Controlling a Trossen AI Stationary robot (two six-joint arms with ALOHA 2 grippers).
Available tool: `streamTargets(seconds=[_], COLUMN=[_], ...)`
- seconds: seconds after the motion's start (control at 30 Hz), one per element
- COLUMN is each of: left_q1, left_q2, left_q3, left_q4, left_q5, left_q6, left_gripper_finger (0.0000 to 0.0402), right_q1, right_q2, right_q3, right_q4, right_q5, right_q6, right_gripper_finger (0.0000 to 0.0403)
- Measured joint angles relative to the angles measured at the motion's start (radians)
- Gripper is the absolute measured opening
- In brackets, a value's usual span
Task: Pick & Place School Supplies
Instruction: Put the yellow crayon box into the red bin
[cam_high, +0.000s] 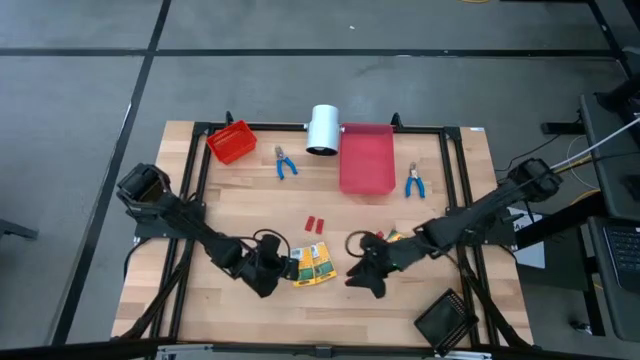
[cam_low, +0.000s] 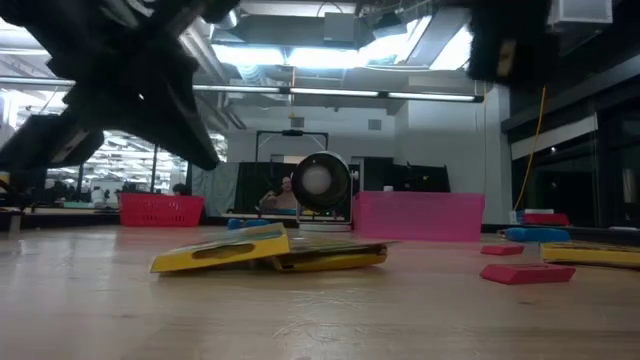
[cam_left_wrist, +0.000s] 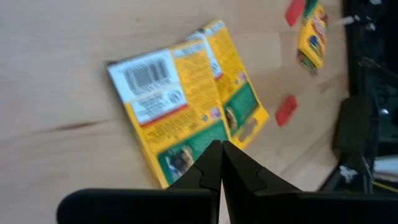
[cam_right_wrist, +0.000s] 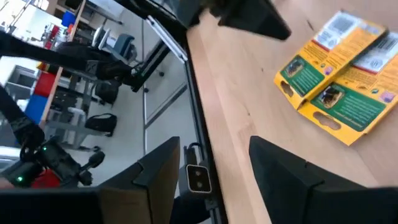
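Observation:
Two yellow-orange boxes (cam_high: 313, 265) lie side by side near the table's middle front. In the low view one of the boxes (cam_low: 225, 250) leans on the other. My left gripper (cam_high: 272, 268) hovers just left of them, shut, with its tips (cam_left_wrist: 221, 155) above a box's green end (cam_left_wrist: 186, 155). My right gripper (cam_high: 366, 274) is open to their right and touches nothing. It sees the boxes (cam_right_wrist: 336, 81) ahead. A third box (cam_high: 400, 237) lies partly under the right arm. Two red blocks (cam_high: 315, 224) lie behind the boxes. Blue pliers (cam_high: 285, 163) and a second pair (cam_high: 414, 182) lie farther back.
A small red bin (cam_high: 232, 142), a white cylinder (cam_high: 323, 130) and a pink-red tray (cam_high: 367, 158) stand along the far edge. A black tray (cam_high: 447, 320) sits at the near right corner. Bare wood lies between the boxes and the near edge.

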Motion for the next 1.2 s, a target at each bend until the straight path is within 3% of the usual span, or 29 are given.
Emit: streamTargets(seconds=[0.37,0.7,1.2], left_q1=[0.042,0.071,0.114], left_q2=[0.002,0.003,0.011], left_q3=[0.000,0.000,0.000], left_q4=[-0.129,-0.129,-0.108], left_q5=[0.111,0.151,0.165], left_q6=[-0.027,0.001,0.032], left_gripper_finger=[0.0002,0.0002,0.0002], right_q1=[-0.112,-0.189,-0.227], right_q2=[0.156,0.165,0.340], right_q3=[0.000,0.000,0.051], right_q4=[0.137,0.129,0.124], right_q5=[-0.139,-0.099,-0.156], right_q6=[0.038,0.087,0.106], right_gripper_finger=[0.0183,0.0203,0.0203])
